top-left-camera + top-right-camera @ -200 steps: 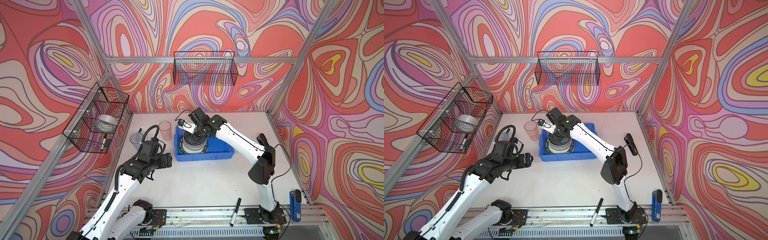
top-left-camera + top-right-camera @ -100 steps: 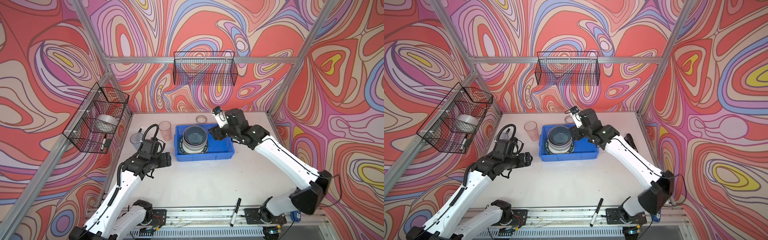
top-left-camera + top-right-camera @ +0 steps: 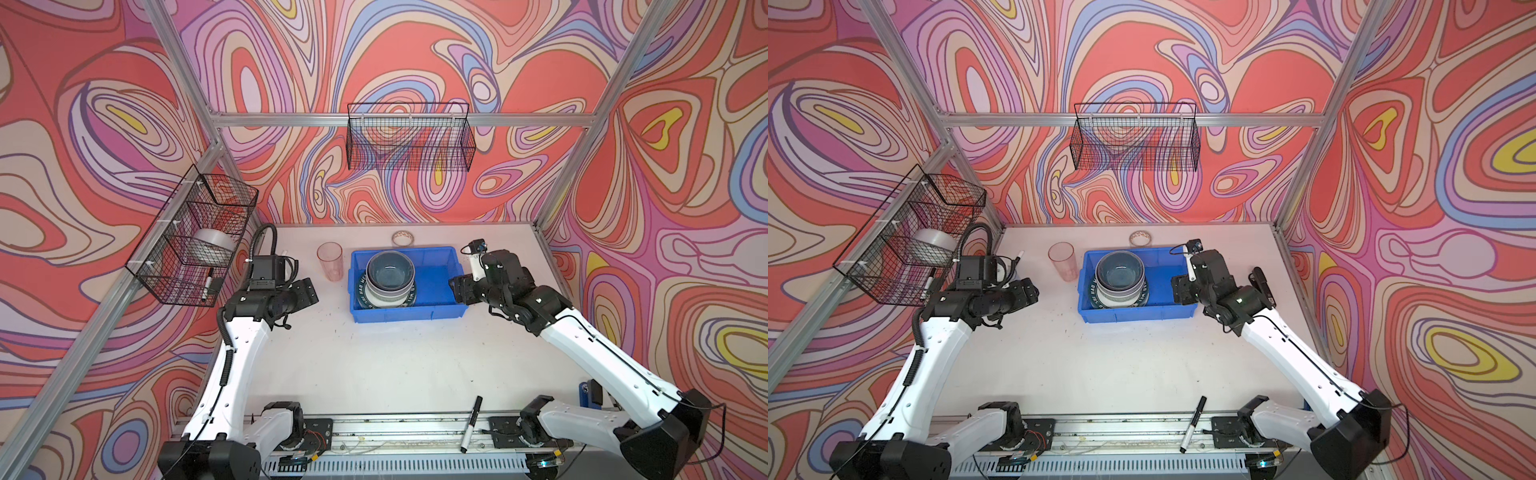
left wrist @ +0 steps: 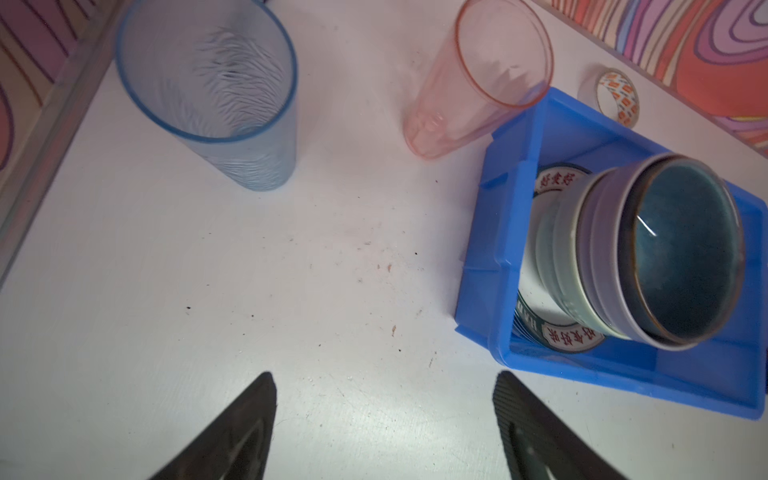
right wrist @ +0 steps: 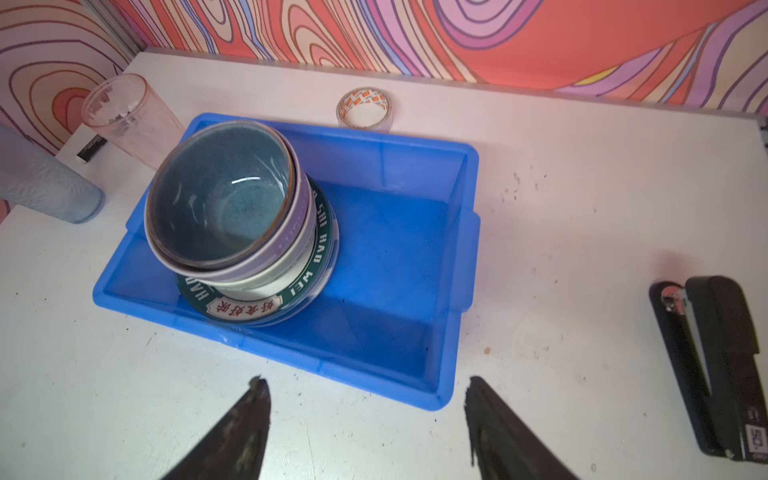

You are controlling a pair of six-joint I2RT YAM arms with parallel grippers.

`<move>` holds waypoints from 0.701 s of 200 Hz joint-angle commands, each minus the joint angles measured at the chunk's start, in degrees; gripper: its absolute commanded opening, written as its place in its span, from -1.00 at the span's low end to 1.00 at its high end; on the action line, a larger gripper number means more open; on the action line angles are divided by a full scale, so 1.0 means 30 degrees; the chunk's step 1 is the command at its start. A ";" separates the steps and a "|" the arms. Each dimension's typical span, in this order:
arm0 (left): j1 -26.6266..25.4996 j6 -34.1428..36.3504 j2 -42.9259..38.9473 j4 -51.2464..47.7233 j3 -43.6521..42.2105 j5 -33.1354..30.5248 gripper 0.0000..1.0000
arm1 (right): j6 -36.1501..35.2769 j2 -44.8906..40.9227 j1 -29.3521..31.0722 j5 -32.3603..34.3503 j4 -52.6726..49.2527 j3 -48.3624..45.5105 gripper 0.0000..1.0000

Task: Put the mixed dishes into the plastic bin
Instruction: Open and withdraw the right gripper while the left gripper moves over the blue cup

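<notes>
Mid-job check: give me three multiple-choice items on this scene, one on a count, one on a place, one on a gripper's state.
1. How many bowls are nested in the blue bin? A) one B) two C) three
2. Where is the pink tumbler? A) upright on the table beside the bin B) inside the bin C) atop the bowls
3. The right gripper is: A) shut on a bowl B) open and empty C) shut, empty

Answers: 1 C, pale green, lavender and dark blue rims show. 2 A, it stands outside the bin's wall. 3 B, its fingers stand apart with nothing between.
</notes>
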 commanded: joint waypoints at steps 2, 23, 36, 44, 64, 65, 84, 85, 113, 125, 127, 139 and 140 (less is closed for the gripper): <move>0.1316 0.0283 0.0615 -0.0919 0.0552 0.0100 0.63 | 0.0784 -0.1145 -0.0053 -0.0981 0.1150 -0.1157 0.51; 0.2117 0.0225 0.1284 -0.0563 0.0808 -0.0148 0.57 | 0.0817 -0.1545 -0.0053 -0.1591 0.1260 -0.1763 0.51; 0.2433 -0.0034 0.1767 -0.0300 0.1012 -0.0278 0.53 | 0.0846 -0.1666 -0.0049 -0.1855 0.1324 -0.2059 0.51; 0.2462 -0.0235 0.1990 -0.0110 0.1141 -0.0572 0.51 | 0.0830 -0.1746 -0.0053 -0.2019 0.1423 -0.2284 0.51; 0.2513 -0.0888 0.2424 0.0468 0.1190 -0.1889 0.48 | 0.0975 -0.1913 -0.0053 -0.2430 0.1863 -0.2865 0.51; 0.2528 -0.0928 0.2441 0.0515 0.1176 -0.1955 0.48 | 0.0984 -0.1937 -0.0053 -0.2460 0.1898 -0.2896 0.51; 0.2572 -0.1741 0.2576 0.1130 0.1025 -0.2807 0.46 | 0.1073 -0.2019 -0.0053 -0.2846 0.2186 -0.3298 0.50; 0.2572 -0.1780 0.2576 0.1169 0.1020 -0.2839 0.46 | 0.1077 -0.2033 -0.0053 -0.2873 0.2192 -0.3303 0.50; 0.2600 -0.2541 0.2620 0.1972 0.0808 -0.3860 0.43 | 0.1090 -0.2248 -0.0053 -0.2871 0.2283 -0.3688 0.50; 0.2597 -0.2624 0.2706 0.2241 0.0752 -0.4106 0.42 | 0.1081 -0.2390 -0.0053 -0.2823 0.2095 -0.3746 0.50; 0.2593 -0.2635 0.2733 0.2271 0.0751 -0.4140 0.42 | 0.1081 -0.2419 -0.0053 -0.2815 0.2069 -0.3747 0.50; 0.2596 -0.2668 0.2943 0.2386 0.0797 -0.4468 0.41 | 0.1083 -0.2604 -0.0052 -0.2757 0.1912 -0.3775 0.50; 0.2599 -0.2668 0.2964 0.2383 0.0804 -0.4505 0.41 | 0.1082 -0.2619 -0.0053 -0.2770 0.1909 -0.3776 0.50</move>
